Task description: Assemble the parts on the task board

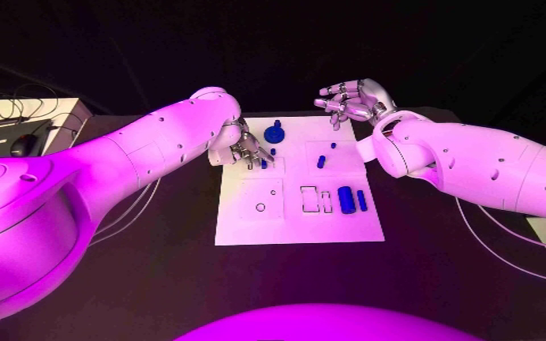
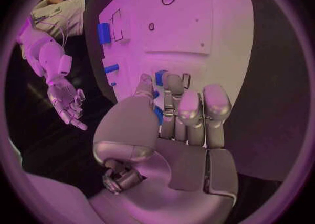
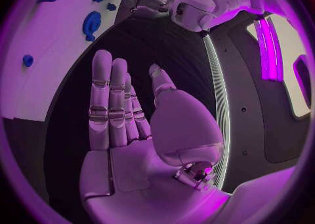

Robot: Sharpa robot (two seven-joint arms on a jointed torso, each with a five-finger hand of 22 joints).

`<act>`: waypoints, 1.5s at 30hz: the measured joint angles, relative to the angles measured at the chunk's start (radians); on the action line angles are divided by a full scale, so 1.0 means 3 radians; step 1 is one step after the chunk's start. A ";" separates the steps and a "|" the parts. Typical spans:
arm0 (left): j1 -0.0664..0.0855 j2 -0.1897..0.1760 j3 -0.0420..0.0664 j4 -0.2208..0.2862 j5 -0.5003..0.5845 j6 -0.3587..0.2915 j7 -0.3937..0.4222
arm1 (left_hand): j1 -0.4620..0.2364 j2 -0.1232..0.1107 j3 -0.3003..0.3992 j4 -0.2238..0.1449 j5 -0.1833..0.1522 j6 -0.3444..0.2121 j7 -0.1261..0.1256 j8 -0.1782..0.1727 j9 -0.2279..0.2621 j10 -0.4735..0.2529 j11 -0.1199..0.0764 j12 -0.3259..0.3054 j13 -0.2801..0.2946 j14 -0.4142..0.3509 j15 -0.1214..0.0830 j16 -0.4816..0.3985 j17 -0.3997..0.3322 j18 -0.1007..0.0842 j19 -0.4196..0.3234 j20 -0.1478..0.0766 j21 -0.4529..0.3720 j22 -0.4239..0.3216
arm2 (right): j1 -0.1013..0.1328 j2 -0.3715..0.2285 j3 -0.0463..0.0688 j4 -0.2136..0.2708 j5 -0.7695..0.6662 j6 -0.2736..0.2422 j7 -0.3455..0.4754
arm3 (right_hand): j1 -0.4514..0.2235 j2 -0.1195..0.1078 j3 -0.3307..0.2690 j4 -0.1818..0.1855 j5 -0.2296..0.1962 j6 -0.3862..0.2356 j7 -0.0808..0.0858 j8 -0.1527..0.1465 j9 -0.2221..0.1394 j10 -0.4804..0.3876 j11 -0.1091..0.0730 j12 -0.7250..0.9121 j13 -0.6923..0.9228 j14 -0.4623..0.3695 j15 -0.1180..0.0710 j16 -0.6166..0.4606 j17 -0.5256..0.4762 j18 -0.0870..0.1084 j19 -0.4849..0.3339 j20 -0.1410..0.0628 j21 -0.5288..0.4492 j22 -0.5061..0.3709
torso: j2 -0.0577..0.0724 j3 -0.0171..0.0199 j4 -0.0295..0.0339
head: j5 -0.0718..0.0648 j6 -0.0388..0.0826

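Observation:
The white task board [image 1: 298, 222] lies mid-table. My left hand [image 1: 244, 148] hangs low over its far left part, fingers stretched down toward small blue pegs [image 1: 264, 162]. In the left wrist view a small blue peg [image 2: 160, 77] shows in the gap between thumb and fingers of the left hand [image 2: 177, 113]; whether they touch it I cannot tell. A blue gear-shaped part [image 1: 274, 132] sits beside that hand. My right hand [image 1: 353, 103] hovers over the board's far edge, holding nothing, fingers apart; its palm [image 3: 131, 129] faces the gear [image 3: 91, 24].
Two blue pegs [image 1: 321, 161] stand mid-board. A blue cylinder [image 1: 345, 199] and a blue bar [image 1: 362, 200] lie at the right, next to rectangular slots [image 1: 309, 199]. A round hole [image 1: 260, 207] is at the left. Cables and a white box [image 1: 34, 124] sit far left.

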State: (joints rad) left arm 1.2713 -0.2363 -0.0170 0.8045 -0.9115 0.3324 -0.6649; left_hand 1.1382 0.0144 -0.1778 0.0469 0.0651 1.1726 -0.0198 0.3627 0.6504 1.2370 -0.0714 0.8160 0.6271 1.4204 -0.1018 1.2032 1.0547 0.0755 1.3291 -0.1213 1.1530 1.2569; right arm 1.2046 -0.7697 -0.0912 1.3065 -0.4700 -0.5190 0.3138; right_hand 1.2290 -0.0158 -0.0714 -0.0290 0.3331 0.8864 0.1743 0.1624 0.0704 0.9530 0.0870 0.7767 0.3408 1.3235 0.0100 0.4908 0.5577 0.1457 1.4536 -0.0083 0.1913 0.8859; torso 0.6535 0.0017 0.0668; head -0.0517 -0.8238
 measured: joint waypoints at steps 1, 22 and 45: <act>-0.0001 -0.0004 0.0008 0.0007 0.0000 -0.0007 0.0002 | -0.0003 -0.0003 0.0000 0.0000 -0.0019 0.0000 0.0000 0.0011 0.0003 0.0000 0.0000 0.0000 0.0000 0.0000 0.0000 0.0000 0.0000 0.0000 0.0000 0.0000 0.0000 0.0000 | 0.0000 0.0000 0.0000 0.0000 0.0000 0.0000 0.0000 | 0.0000 0.0000 0.0000 0.0000 0.0000 0.0000 0.0000 0.0000 0.0000 0.0000 0.0000 0.0000 0.0000 0.0000 0.0000 0.0000 0.0000 0.0000 0.0000 0.0000 0.0000 0.0000 | 0.0000 0.0001 0.0000 | 0.0000 0.0000; 0.0001 -0.0350 0.0344 0.0444 0.0013 -0.0216 0.0059 | 0.0210 -0.0033 0.0481 -0.0099 -0.0027 -0.0284 0.0197 -0.0142 -0.0140 -0.0256 0.0145 -0.0146 -0.0141 -0.0074 0.0070 -0.0211 -0.0238 0.0004 -0.0131 0.0070 -0.0267 -0.0186 | -0.0006 -0.0035 0.0000 -0.0001 0.0000 0.0000 0.0002 | 0.0000 0.0000 0.0010 -0.0010 0.0012 0.0004 -0.0005 0.0000 0.0000 0.0003 0.0003 0.0000 0.0000 0.0000 0.0000 0.0000 0.0000 0.0032 0.0000 0.0000 0.0000 0.0002 | -0.0012 -0.0003 0.0007 | -0.0004 0.0036; 0.0009 -0.0664 0.0469 0.0453 0.0049 -0.0940 0.0482 | 0.0078 -0.0466 0.0782 0.0563 -0.0037 -0.0485 0.0463 -0.0414 -0.1472 -0.0303 0.0365 -0.0843 -0.1248 -0.0429 0.0252 -0.0920 -0.1232 0.0260 -0.0409 0.0328 -0.1532 -0.1131 | -0.0033 -0.0072 0.0000 -0.0041 0.0006 -0.0001 0.0006 | 0.0000 0.0000 0.0009 -0.0009 0.0012 0.0005 -0.0006 0.0000 0.0000 0.0004 0.0004 0.0000 0.0000 0.0000 0.0000 0.0000 0.0001 0.0024 0.0000 0.0000 0.0000 0.0001 | -0.0033 -0.0053 0.0046 | 0.0016 0.0194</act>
State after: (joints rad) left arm 1.2742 -0.4354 0.1238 0.9405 -0.8968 0.0504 -0.5202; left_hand 1.1617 -0.1254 0.0567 0.2159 0.0540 1.0271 0.1190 0.2386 0.2086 1.1461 0.0380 0.5632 0.2527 1.2916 -0.0263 0.9273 0.6850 0.1536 1.2063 -0.0228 0.6935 0.9176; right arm 1.1946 -0.7913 -0.0912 1.2942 -0.4681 -0.5194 0.3155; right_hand 1.2290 -0.0158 -0.0686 -0.0319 0.3367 0.8879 0.1725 0.1624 0.0704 0.9541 0.0880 0.7767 0.3408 1.3235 0.0099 0.4908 0.5579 0.1529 1.4536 -0.0083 0.1912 0.8862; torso 0.6435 -0.0141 0.0805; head -0.0469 -0.7657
